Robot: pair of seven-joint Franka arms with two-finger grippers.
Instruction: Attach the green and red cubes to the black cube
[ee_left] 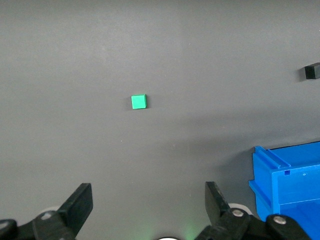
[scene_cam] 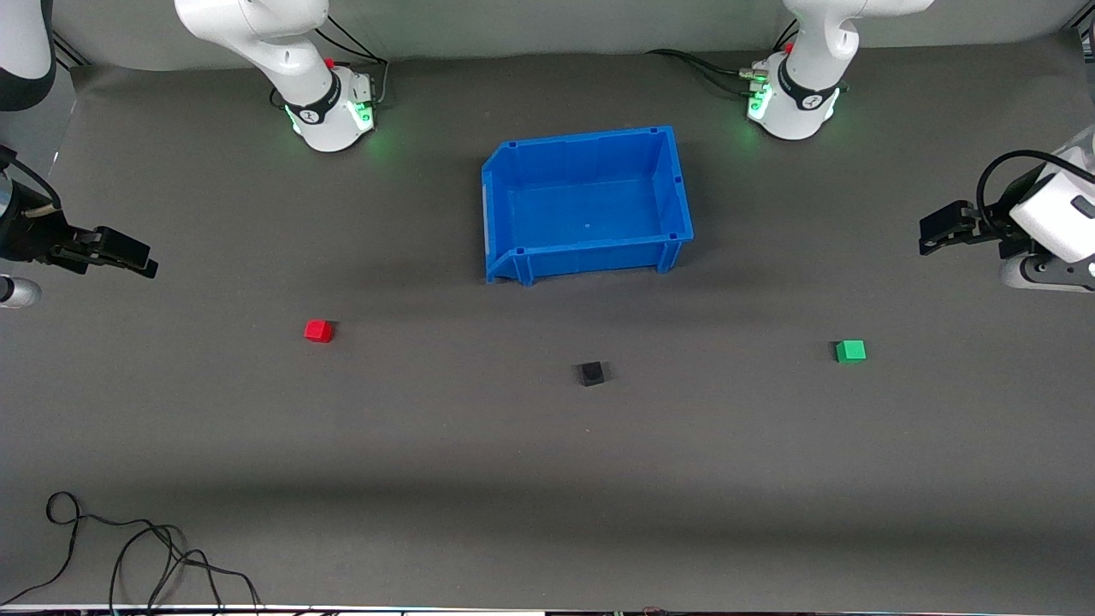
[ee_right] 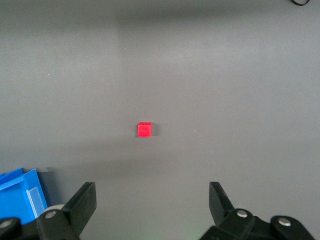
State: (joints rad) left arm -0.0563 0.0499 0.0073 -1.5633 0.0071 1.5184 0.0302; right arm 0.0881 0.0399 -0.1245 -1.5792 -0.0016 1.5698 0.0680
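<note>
The black cube [scene_cam: 590,373] sits mid-table, nearer the front camera than the blue bin. The red cube [scene_cam: 318,330] lies toward the right arm's end and the green cube [scene_cam: 850,351] toward the left arm's end. All three stand apart on the mat. My left gripper [scene_cam: 937,231] is open and empty over the left arm's end of the table. Its wrist view [ee_left: 148,205] shows the green cube [ee_left: 139,102] and the black cube [ee_left: 312,72]. My right gripper [scene_cam: 128,257] is open and empty over the right arm's end. Its wrist view [ee_right: 152,202] shows the red cube [ee_right: 144,130].
An empty blue bin [scene_cam: 590,252] stands mid-table between the arm bases and the cubes. A corner of it shows in the left wrist view [ee_left: 287,190] and in the right wrist view [ee_right: 20,195]. A loose black cable [scene_cam: 128,547] lies at the near edge toward the right arm's end.
</note>
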